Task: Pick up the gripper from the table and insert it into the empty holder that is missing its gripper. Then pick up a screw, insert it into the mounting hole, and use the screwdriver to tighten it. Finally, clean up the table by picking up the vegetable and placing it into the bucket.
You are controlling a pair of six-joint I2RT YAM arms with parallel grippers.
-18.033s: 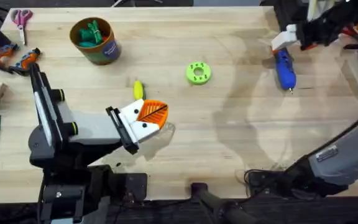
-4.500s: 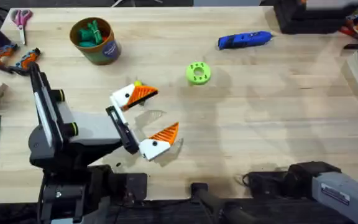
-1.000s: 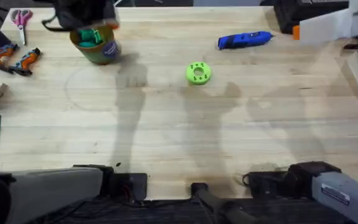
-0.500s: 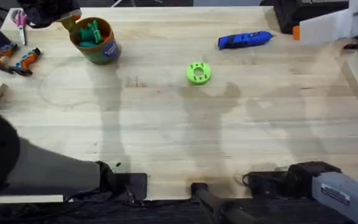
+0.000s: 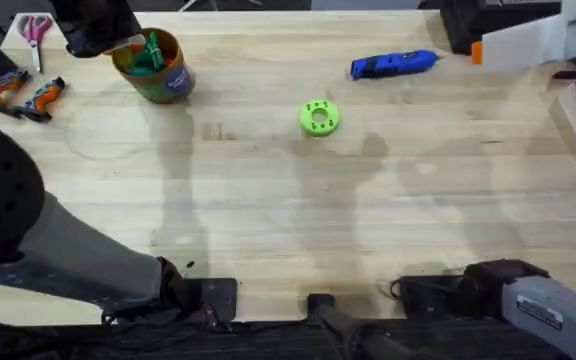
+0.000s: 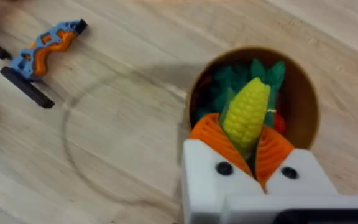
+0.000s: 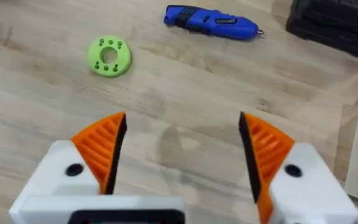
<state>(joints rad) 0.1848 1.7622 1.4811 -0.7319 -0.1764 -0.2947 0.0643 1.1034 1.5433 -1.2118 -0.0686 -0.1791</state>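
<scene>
My left gripper (image 6: pixel 244 134) is shut on the vegetable (image 6: pixel 247 112), a yellow corn-like piece pinched between its orange pads (image 6: pixel 211 132). The vegetable hangs over the open mouth of the olive-brown bucket (image 6: pixel 308 109), which holds darker green toy pieces. In the overhead view the left gripper (image 5: pixel 108 30) is a dark blur at the rim of the bucket (image 5: pixel 168 82) at the far left. The blue screwdriver (image 5: pixel 393 64) lies at the far middle of the table. My right gripper (image 7: pixel 182 149) hovers open with nothing in it, both white holders carrying orange fingers (image 7: pixel 101 146).
A lime-green disc (image 5: pixel 318 117) lies mid-table. Blue-and-orange hand tools (image 5: pixel 23 95) and scissors (image 5: pixel 35 28) sit along the left edge. A black box (image 7: pixel 334 22) stands at the far right, beyond the screwdriver (image 7: pixel 210 23).
The left arm was at the left rim of the bucket half a second ago and has moved slightly right over its mouth, still holding the vegetable. The right arm has stayed put.
</scene>
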